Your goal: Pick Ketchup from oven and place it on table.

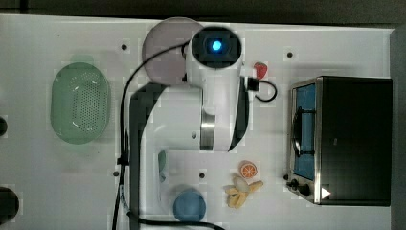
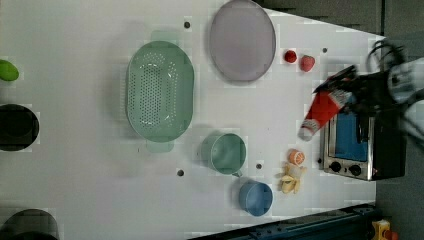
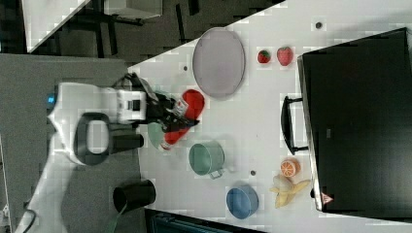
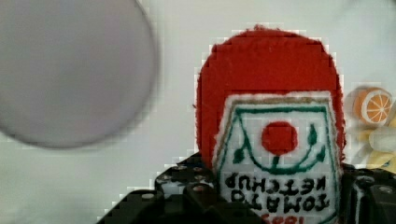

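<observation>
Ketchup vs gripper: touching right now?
Touching. In the wrist view the gripper's black jaws sit against both sides of the ketchup label. The left view shows the bottle hanging from the gripper, off the table.

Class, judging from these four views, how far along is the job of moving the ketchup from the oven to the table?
Done: the Ketchup is out of the oven, whose door looks shut. In hand: the gripper holds the bottle in the air, cap tilted down, its label facing the wrist camera. Left: lower it onto the table and let go.
</observation>
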Robot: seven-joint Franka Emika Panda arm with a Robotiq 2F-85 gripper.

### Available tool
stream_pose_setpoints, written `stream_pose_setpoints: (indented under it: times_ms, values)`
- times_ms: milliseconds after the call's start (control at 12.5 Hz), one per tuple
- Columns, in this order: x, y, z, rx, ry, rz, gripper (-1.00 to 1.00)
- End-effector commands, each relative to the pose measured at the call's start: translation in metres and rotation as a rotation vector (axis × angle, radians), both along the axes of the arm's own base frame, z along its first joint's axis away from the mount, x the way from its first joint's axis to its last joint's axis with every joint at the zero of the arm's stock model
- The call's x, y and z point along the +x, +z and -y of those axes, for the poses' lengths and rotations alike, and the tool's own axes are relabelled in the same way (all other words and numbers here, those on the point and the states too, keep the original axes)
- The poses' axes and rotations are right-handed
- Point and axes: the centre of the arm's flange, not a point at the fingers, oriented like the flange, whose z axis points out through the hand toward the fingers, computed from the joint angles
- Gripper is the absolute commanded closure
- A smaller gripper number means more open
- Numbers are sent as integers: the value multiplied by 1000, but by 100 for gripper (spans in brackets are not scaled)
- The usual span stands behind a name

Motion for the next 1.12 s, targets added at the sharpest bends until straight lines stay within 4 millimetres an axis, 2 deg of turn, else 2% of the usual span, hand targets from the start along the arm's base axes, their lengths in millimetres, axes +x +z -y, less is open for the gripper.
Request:
stream_pose_setpoints:
  times_ms: [80, 320, 640, 720, 800, 960, 1040, 1120]
  values:
    - [-20, -39, 10, 10, -28, -5, -27]
    - [-36, -98, 17, -10, -41, -36, -27]
    - [-39, -161, 23, -46, -50, -41, -27]
    - [-42, -174, 24, -53, -49, -56, -34]
    - [-44, -184, 25, -59, -49, -63, -54]
    - [-40, -186, 24, -63, -45, -18, -97]
    - [-35, -176, 23, -60, -46, 14, -100]
    - [-29, -156, 21, -51, -53, 47, -100]
